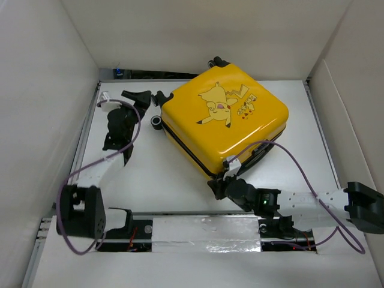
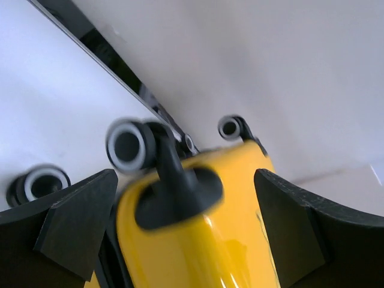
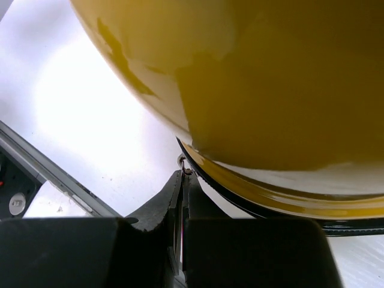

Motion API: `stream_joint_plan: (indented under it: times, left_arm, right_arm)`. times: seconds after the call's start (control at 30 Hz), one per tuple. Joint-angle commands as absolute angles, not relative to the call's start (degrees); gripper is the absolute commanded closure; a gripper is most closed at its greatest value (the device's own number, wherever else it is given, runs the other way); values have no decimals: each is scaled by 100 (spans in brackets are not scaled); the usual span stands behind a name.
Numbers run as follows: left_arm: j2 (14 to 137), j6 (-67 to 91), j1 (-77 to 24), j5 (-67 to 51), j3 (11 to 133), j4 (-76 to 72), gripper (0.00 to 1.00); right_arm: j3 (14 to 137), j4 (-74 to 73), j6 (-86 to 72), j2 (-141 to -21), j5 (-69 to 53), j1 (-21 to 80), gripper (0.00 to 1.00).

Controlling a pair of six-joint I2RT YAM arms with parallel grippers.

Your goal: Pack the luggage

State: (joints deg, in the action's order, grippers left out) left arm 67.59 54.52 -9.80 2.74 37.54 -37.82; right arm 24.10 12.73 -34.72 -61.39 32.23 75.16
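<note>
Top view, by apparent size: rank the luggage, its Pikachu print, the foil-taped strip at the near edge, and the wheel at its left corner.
1. luggage
2. foil-taped strip
3. Pikachu print, which sits nearer the camera, so its rank against the strip is unsure
4. wheel

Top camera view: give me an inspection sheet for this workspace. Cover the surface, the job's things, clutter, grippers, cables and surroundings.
Surface: white table, with a foil-taped strip along the near edge.
Job's things: yellow Pikachu suitcase, closed, lying flat, print up.
Clutter: nothing seen.
Grippers: left gripper open, fingers still short of the suitcase's wheel corner. Right gripper shut, tips at the zipper seam on the near corner; whether it pinches anything is unclear.
Cables: left arm's purple cable loops loose; right arm's purple cable arcs beside the suitcase's near edge.
Surroundings: white walls on three sides.
</note>
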Motion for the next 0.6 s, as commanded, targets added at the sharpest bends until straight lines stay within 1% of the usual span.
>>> stream_joint_plan:
  times: [0.0, 0.07, 0.17, 0.3, 0.43, 0.57]
  left_arm:
    - [7627, 5714, -650, -316, 4577, -3753, 1]
    - [8286, 5617, -493, -561, 5260, -3297, 1]
    - [8946, 5467, -492, -886, 5764, -3067, 1]
    - [9456, 5467, -492, -1256, 6064, -3313, 1]
    - [9886, 5625, -545, -1731, 6117, -3953, 1]
    - [10133, 5896, -598, -1819, 6205, -4218, 1]
  right_arm:
    - [2294, 1784, -3437, -6021, 2857, 7523, 100]
    - [2259, 1846, -3410, -5994, 2830, 7523, 100]
    - [2250, 1828, -3393, -5968, 2813, 7523, 100]
    - [2189, 1846, -3428, -5950, 2795, 7523, 100]
    - [2153, 1828, -3463, -5924, 2821, 7523, 100]
    - [2180, 1802, -3454, -5906, 2839, 7523, 100]
